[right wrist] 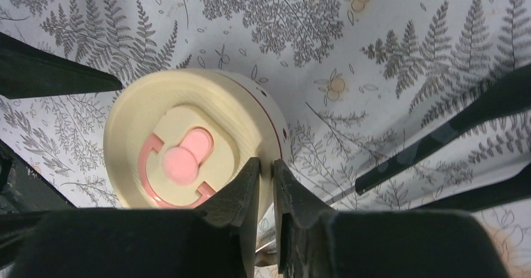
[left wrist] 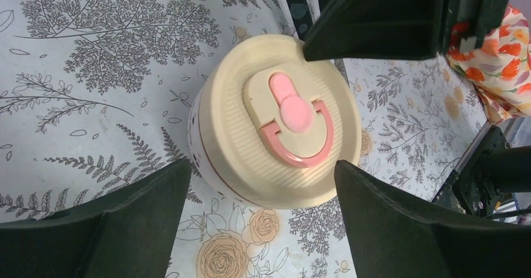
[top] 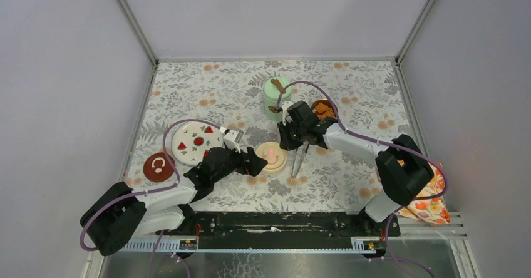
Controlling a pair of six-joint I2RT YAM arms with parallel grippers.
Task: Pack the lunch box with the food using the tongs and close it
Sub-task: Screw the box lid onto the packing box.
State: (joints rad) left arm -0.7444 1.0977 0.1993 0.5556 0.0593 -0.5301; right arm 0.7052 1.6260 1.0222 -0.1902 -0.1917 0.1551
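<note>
The cream-lidded bowl [top: 275, 156] with a pink handle stands mid-table. My left gripper [top: 260, 163] is open, and its fingers flank the bowl's near side [left wrist: 238, 146] without touching it. Just behind the bowl [right wrist: 134, 128], my right gripper [right wrist: 266, 163] is shut to a thin slit with nothing between its fingers. Dark tongs [top: 298, 161] lie on the cloth beside that gripper [top: 288, 143], and their two arms [right wrist: 438, 143] show spread apart. The mint-green jar [top: 274, 93] stands behind with its brown-knobbed lid on. Orange fried chunks fill a brown-lined bowl [top: 324, 110] next to it.
A white plate with red fruit pictures [top: 196, 143] and a dark-red lid [top: 158, 167] sit at the left. An orange-flowered cloth [top: 429, 200] hangs at the table's right edge. The right arm's wrist [left wrist: 388, 15] looms over the cream lid.
</note>
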